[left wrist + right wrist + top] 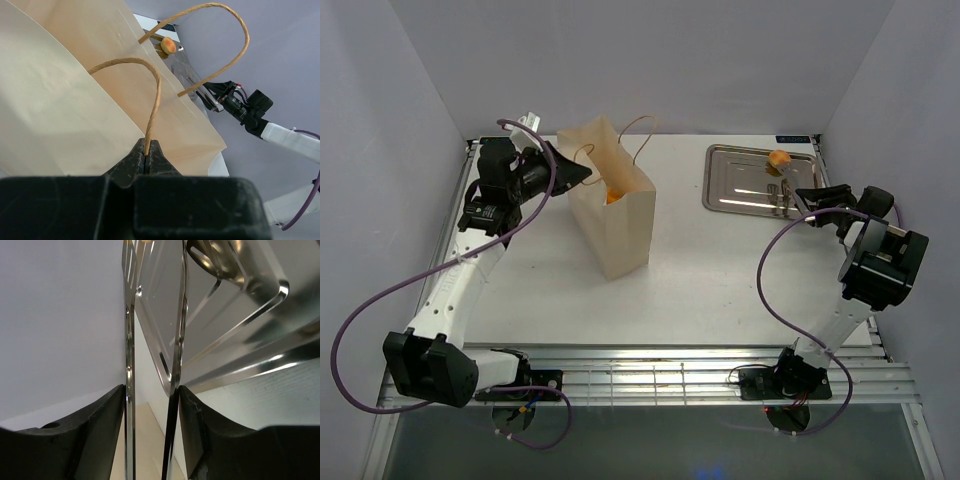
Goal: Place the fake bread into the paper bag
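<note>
A small round bun (779, 158), glossy orange, sits on the steel tray (730, 195) close to its far rim. The tray lies in the far right corner of the table (720, 290), with walls close behind it and to its right. We also see an orange pastry (612, 196) inside the open mouth of the paper bag (620, 230), which stands upright left of centre, well apart from the tray. Bare tabletop lies between bag and tray.

The right gripper (812, 197) hangs over the tray's near right part. Its fingers grasp the metal tongs (783, 195), whose two arms are spread and point toward the bun. We cannot tell whether they touch it.

The left gripper (147, 156) is pinched tight on one cord handle (156, 95) at the bag's far left side.
</note>
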Motion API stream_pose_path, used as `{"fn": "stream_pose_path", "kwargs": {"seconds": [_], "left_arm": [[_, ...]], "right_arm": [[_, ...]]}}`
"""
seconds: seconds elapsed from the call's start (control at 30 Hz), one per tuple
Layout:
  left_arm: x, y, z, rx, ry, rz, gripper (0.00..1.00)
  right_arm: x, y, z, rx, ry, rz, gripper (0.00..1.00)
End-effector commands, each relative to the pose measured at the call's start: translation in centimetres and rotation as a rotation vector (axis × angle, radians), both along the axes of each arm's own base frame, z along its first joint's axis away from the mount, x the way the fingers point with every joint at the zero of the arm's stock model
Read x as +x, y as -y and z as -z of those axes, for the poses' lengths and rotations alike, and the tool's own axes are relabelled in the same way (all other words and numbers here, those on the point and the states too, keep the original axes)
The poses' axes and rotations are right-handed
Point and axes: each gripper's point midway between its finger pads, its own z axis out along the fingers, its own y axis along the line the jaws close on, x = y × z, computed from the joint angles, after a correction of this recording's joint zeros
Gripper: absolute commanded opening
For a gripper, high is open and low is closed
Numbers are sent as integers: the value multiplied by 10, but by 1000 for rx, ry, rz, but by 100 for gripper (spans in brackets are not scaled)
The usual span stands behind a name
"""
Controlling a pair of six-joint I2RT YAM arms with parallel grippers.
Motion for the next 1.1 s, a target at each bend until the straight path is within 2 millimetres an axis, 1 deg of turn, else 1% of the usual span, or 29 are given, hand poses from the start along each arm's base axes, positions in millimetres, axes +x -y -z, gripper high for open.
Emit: {"fn": "stream_pose_path", "kwargs": {"seconds": [0.0,0.13,0.17,0.2,0.3,0.33,0.4,0.43,0.7,0.97,1.07], "left_arm": [[0,2,-4,-4,21,15,0],[3,3,-2,-6,16,16,0],[3,4,-2,-7,15,17,0],[3,5,-1,-11,12,19,0],[5,5,1,-16,7,19,0],[5,5,1,-17,6,19,0],[5,5,1,-20,7,19,0],[5,5,1,-21,4,18,0],[6,6,1,-24,4,19,0],[6,8,2,-24,1,22,0],[6,8,2,-25,2,19,0]], "right_arm": [[23,15,-21,-20,84,15,53],[33,20,-25,-17,91,20,53],[35,21,-22,-11,85,21,53],[39,24,-26,-19,93,25,53],[44,24,-24,-20,84,16,53],[48,23,-26,-22,90,12,53],[51,22,-24,-20,85,5,53],[53,20,-26,-22,89,2,53],[57,19,-19,-19,81,-8,52],[57,22,-8,-35,54,9,45],[57,22,-6,-36,50,10,38]]}}
